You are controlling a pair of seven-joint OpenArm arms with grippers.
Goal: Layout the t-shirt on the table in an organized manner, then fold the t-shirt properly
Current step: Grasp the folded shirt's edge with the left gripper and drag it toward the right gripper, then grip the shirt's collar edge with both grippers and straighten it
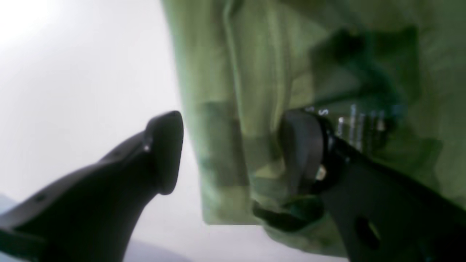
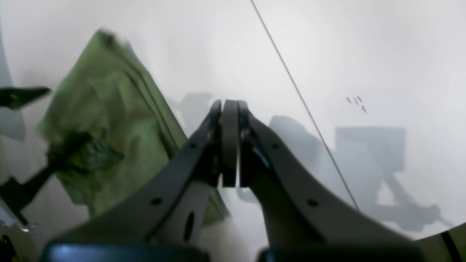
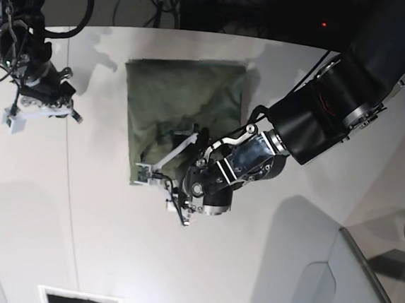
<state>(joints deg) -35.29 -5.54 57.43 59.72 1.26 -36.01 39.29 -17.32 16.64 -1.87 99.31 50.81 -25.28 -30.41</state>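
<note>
The t-shirt [image 3: 181,107] lies folded, soft and light, best pinched at its layered edge, where the left gripper [image 1: 233,153] stands apart over it, while the right gripper [image 2: 230,145] is pressed together, empty.

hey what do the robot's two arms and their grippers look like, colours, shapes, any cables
Both arms are black. The left arm is thick, with rounded segments, silver metal rings at the joints and a thin black cable along it. The left gripper has curved matte black fingers with rounded pads. The right gripper looks the same; black cables loop around its arm, with a white part near the wrist.
</note>
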